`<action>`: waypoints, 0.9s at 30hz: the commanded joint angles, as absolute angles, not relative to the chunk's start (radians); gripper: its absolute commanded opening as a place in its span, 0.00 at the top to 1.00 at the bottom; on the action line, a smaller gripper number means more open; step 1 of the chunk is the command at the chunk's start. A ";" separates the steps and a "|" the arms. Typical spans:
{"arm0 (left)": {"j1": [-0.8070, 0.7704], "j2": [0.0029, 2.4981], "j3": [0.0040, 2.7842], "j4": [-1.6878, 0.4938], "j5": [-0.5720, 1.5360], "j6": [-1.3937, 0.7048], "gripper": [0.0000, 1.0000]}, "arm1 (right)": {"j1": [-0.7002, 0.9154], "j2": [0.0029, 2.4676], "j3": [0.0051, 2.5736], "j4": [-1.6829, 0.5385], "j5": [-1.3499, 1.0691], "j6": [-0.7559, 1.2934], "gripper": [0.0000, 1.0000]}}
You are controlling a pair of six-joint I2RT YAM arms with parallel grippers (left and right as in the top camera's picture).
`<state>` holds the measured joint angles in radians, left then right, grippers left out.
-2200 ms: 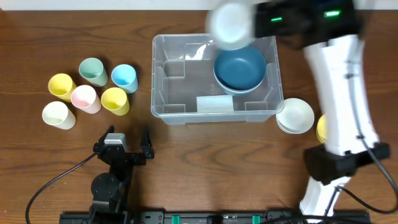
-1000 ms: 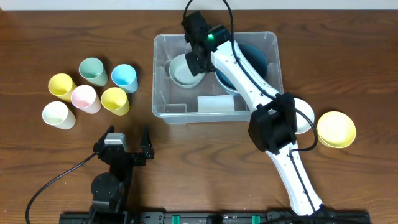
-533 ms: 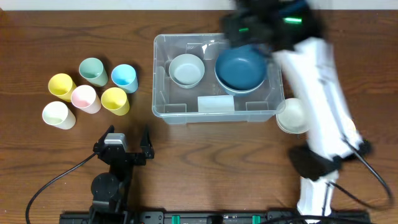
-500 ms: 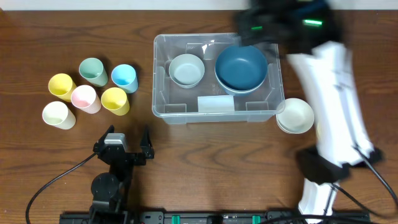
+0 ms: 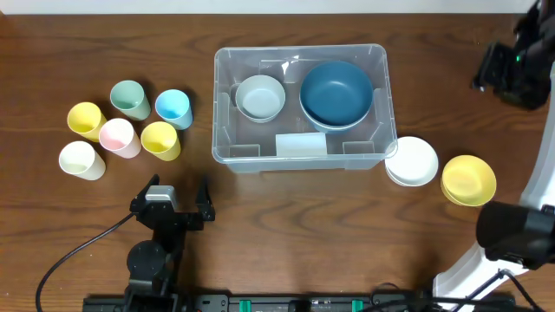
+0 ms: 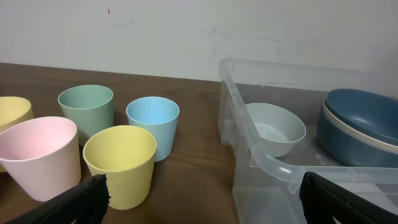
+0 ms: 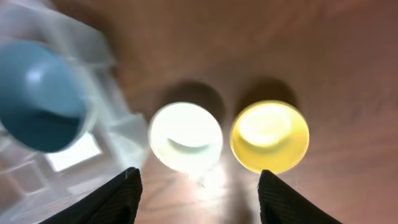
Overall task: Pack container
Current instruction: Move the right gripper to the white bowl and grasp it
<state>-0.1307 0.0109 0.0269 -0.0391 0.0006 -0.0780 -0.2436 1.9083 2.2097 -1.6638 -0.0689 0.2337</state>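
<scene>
Container (image 5: 300, 50) mid-table holds blue bowl (image 5: 336, 93) and pale bowl (image 5: 260, 96). To pack: white bowl (image 5: 411, 161), yellow bowl (image 5: 468, 179) off its front-right corner, six cups (image 5: 119, 137) near left edge. Right gripper (image 7: 199, 183) and left gripper (image 6: 202, 193) gape, empty.

The container (image 5: 221, 130), a clear rectangular bin with rounded corners and a rimmed edge, stands upright and open, mid-table (image 5: 286, 225). Inside, a pale bowl (image 5: 260, 97) sits left and a blue bowl (image 5: 336, 94) right. A pale label (image 5: 301, 144) shows at its near wall.

Black left pincer (image 5: 179, 186), white right arm link (image 5: 548, 165), black cable (image 5: 74, 256).
</scene>
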 commanded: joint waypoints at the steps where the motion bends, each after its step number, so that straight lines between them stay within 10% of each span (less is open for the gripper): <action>1: -0.126 0.004 0.004 -0.072 -0.010 -0.075 0.02 | -0.290 1.901 2.052 -1.615 -0.087 0.226 0.38; 21: -0.126 0.004 0.004 -0.072 -0.010 -0.075 0.02 | -0.219 1.902 1.345 -0.957 -0.132 -0.002 0.44; 27: -0.126 0.004 0.004 -0.072 -0.010 -0.075 0.02 | -0.219 1.902 1.272 -0.865 -0.131 -0.001 0.64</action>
